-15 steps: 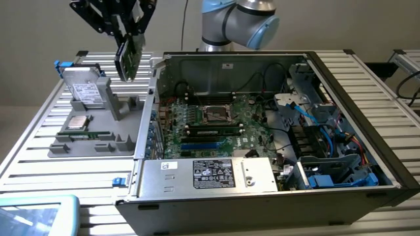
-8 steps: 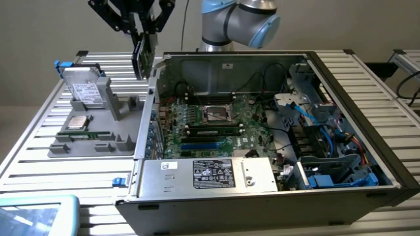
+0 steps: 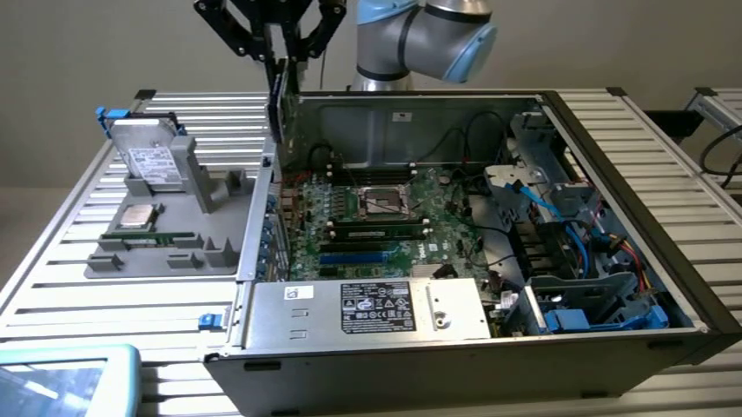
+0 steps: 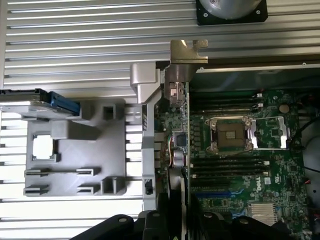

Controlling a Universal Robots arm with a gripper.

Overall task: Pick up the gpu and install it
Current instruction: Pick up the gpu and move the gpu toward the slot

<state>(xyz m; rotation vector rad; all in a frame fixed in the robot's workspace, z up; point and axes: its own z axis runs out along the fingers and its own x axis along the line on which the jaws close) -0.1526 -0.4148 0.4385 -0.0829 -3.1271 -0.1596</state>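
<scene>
Where the open black computer case meets the grey plastic parts tray, near the slatted aluminium bench's far edge, the black end effector is clenched on the thin black-and-green gpu, held upright on edge.

From the near side, the exterior view looks obliquely down over the whole computer case. The closer wrist view looks straight down past the gripper and gpu; both share the motherboard and grey tray.
</scene>
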